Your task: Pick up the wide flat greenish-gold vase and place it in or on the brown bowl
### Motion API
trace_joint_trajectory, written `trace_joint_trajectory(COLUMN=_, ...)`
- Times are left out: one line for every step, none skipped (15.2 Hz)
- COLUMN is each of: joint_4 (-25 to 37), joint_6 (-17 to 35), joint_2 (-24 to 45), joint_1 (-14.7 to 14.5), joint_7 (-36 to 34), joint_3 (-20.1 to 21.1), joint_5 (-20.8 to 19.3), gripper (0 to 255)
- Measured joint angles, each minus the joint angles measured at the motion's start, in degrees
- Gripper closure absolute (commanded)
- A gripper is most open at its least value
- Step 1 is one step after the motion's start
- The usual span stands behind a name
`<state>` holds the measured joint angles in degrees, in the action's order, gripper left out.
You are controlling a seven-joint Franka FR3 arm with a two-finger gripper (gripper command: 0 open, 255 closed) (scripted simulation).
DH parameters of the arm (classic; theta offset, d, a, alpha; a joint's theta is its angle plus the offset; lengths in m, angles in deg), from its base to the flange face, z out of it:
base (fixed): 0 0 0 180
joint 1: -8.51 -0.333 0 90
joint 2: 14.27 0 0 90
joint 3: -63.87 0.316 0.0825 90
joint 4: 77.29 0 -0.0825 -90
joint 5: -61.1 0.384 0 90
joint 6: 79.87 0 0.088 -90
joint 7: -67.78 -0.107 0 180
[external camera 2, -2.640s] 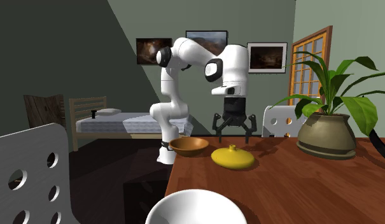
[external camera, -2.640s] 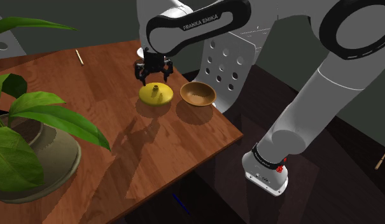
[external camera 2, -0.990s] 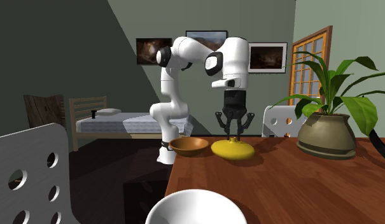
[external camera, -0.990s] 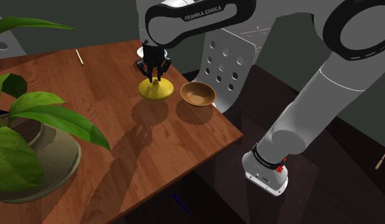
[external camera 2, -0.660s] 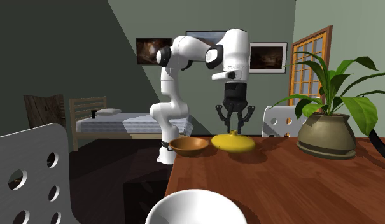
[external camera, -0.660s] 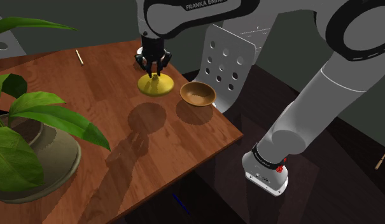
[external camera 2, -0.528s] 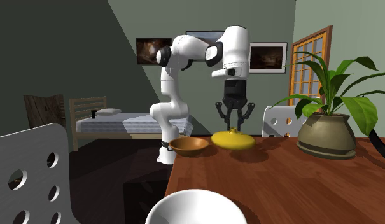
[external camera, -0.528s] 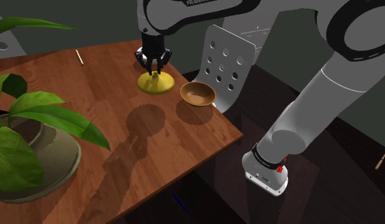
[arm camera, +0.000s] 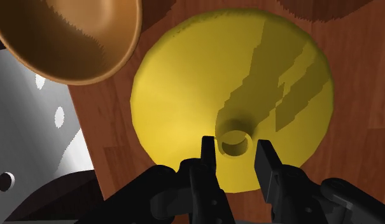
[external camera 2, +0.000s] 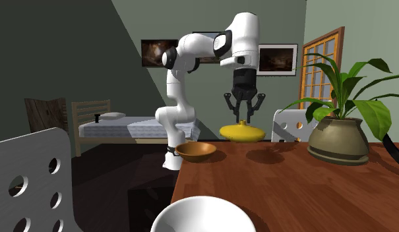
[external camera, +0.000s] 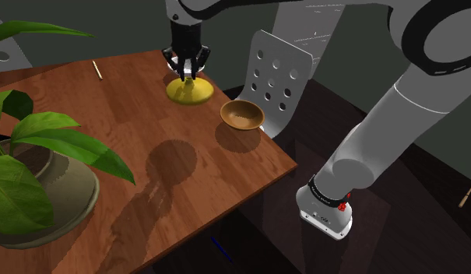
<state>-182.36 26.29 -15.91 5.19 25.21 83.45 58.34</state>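
Observation:
The wide flat yellow-gold vase (external camera: 189, 91) hangs in the air above the wooden table (external camera: 140, 109), near its far edge. My black gripper (external camera: 187, 74) is shut on the vase's short neck from above. From the second exterior view the vase (external camera 2: 242, 133) floats well above the tabletop under the gripper (external camera 2: 242, 120). Through the wrist camera both fingers (arm camera: 209, 151) clasp the small round neck of the vase (arm camera: 203, 83). The brown bowl (external camera: 242, 114) sits on the table near its corner, beside and below the vase, and it appears too in the other views (external camera 2: 196, 152) (arm camera: 70, 35).
A large potted plant (external camera: 31, 171) (external camera 2: 339, 135) stands on the table far from the bowl. A white perforated chair (external camera: 276, 78) stands just past the table edge by the bowl. A thin stick (external camera: 96, 70) lies near the far edge. A white rounded object (external camera 2: 201, 214) sits in the foreground.
The gripper has risen with the vase in its grip. The vase has left the tabletop and now hangs higher, and its shadow has slid across the wood.

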Motion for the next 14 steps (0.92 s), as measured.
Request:
trace_joint_trajectory(joint_4=0.68, joint_6=-0.67, joint_2=0.01, joint_1=0.02, joint_7=0.07, joint_3=-0.02, joint_5=0.01, gripper=255)
trace_joint_trajectory(joint_4=-0.37, joint_6=-0.96, joint_2=-1.4, joint_1=0.21, joint_7=0.63, joint_3=-0.26, joint_5=0.51, gripper=255)
trace_joint_trajectory(joint_4=-1.39, joint_6=-1.19, joint_2=-2.78, joint_1=0.56, joint_7=1.57, joint_3=-0.71, joint_5=0.97, gripper=255)
trace_joint_trajectory(joint_4=-2.76, joint_6=-1.57, joint_2=-4.63, joint_1=0.89, joint_7=2.6, joint_3=-1.23, joint_5=1.58, gripper=255)
trace_joint_trajectory(joint_4=-4.08, joint_6=-1.93, joint_2=-6.45, joint_1=1.2, joint_7=3.66, joint_3=-1.78, joint_5=2.13, gripper=255)
trace_joint_trajectory(joint_4=-6.57, joint_6=-1.74, joint_2=-8.9, joint_1=1.56, joint_7=5.01, joint_3=-2.58, joint_5=2.82, gripper=255)
trace_joint_trajectory(joint_4=-8.13, joint_6=-2.38, joint_2=-11.21, joint_1=1.82, joint_7=6.22, joint_3=-3.32, joint_5=3.4, gripper=255)
trace_joint_trajectory(joint_4=-9.79, joint_6=-2.52, joint_2=-13.1, joint_1=1.93, joint_7=7.04, joint_3=-3.84, joint_5=3.83, gripper=255)
trace_joint_trajectory(joint_4=-11.01, joint_6=-3.09, joint_2=-14.94, joint_1=2.17, joint_7=8.23, joint_3=-4.64, joint_5=4.15, gripper=255)
trace_joint_trajectory(joint_4=-12.39, joint_6=-3.47, joint_2=-16.74, joint_1=2.35, joint_7=9.27, joint_3=-5.36, joint_5=4.42, gripper=255)
trace_joint_trajectory(joint_4=-13.59, joint_6=-4.28, joint_2=-18.78, joint_1=2.36, joint_7=9.97, joint_3=-5.89, joint_5=4.74, gripper=255)
trace_joint_trajectory(joint_4=-14.96, joint_6=-4.79, joint_2=-20.68, joint_1=2.53, joint_7=11.09, joint_3=-6.74, joint_5=4.92, gripper=255)
trace_joint_trajectory(joint_4=-15.89, joint_6=-5.61, joint_2=-22.45, joint_1=2.79, joint_7=12.4, joint_3=-7.75, joint_5=4.95, gripper=255)
trace_joint_trajectory(joint_4=-16.99, joint_6=-5.86, joint_2=-23.84, joint_1=3.0, joint_7=13.45, joint_3=-8.56, joint_5=4.91, gripper=255)
